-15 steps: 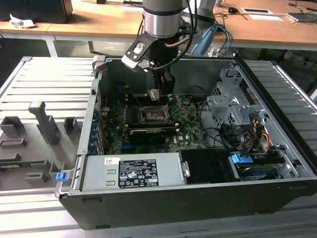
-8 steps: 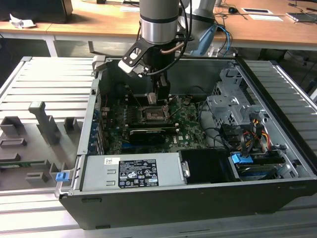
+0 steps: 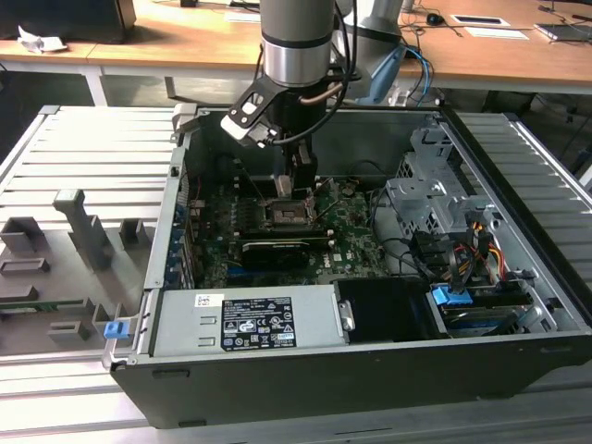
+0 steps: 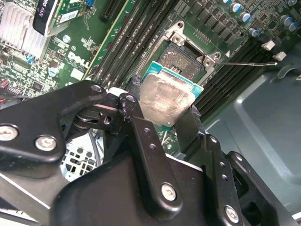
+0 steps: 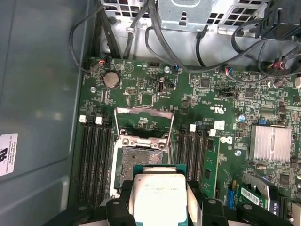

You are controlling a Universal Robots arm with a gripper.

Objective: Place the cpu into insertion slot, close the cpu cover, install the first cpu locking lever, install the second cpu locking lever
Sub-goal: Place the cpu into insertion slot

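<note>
My gripper (image 4: 164,113) is shut on the cpu (image 4: 167,99), a flat square chip with a dull silver top and a green edge, held tilted between two black fingers (image 4: 136,108). The cpu (image 5: 160,195) hangs just above and to one side of the insertion slot (image 5: 136,162), whose dark pin field lies bare. The cpu cover (image 5: 143,120) stands swung up at the slot's far edge. A thin metal lever (image 4: 249,63) sticks out beside the insertion slot (image 4: 188,52). In the exterior view the gripper (image 3: 298,190) is low inside the case, right over the slot (image 3: 287,215).
Memory slots (image 5: 96,160) flank the socket on both sides. A black expansion card (image 3: 276,250) lies just in front, a labelled power supply (image 3: 245,324) nearer still. Drive cage (image 3: 435,194) and cables (image 5: 188,52) crowd the exterior view's right. The case wall (image 5: 42,94) is close.
</note>
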